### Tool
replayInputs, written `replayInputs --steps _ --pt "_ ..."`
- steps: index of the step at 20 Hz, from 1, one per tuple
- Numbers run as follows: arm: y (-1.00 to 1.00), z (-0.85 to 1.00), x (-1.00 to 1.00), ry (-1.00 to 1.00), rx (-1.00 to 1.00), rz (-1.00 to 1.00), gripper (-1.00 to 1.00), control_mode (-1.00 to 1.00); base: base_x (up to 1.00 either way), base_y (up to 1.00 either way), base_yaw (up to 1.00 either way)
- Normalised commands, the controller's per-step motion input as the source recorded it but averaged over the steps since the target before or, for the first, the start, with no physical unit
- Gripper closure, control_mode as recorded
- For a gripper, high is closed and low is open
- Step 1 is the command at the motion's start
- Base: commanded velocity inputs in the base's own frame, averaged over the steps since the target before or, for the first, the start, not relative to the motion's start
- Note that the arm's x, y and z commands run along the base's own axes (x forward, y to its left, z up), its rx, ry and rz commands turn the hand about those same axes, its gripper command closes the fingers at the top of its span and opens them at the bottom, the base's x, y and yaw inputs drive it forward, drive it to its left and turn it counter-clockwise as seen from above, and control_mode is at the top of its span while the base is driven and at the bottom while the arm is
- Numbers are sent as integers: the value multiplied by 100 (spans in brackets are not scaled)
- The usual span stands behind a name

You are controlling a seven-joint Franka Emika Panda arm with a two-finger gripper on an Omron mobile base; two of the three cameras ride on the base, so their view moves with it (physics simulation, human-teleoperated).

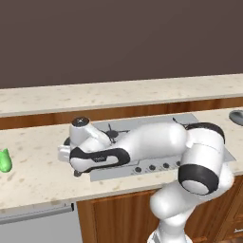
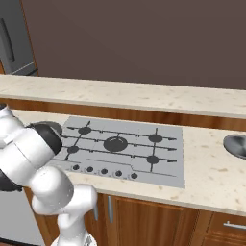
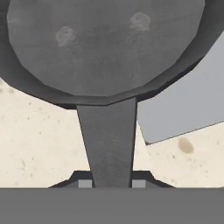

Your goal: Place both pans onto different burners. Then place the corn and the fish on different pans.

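One dark grey pan (image 3: 105,43) with a flat tapering handle is held up above the speckled counter (image 3: 39,140) at the hob's (image 2: 168,158) nine-o'clock edge; the gripper (image 3: 112,183) is clenched on that handle. Five burners (image 2: 115,143), one green corn (image 1: 4,160), one silver pan (image 2: 236,145) at three o'clock.

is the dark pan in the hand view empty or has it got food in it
Empty. The hand view shows the black pan's bare dark floor, with no corn or fish on it. The tool is shut on its handle.
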Motion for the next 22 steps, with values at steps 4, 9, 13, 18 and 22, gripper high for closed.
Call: replayInputs --steps 4,9,13,18,22 --pt "-84 6 -22 0 5 -29 100 -100 0 0 0" --pt "-51 0 8 0 6 -12 100 -100 0 0 0" --pt "-22 0 32 0 2 -4 100 -100 0 0 0" --pt "-16 0 43 0 1 -1 100 -100 0 0 0" --pt "-5 0 49 0 0 -3 100 -100 0 0 0"
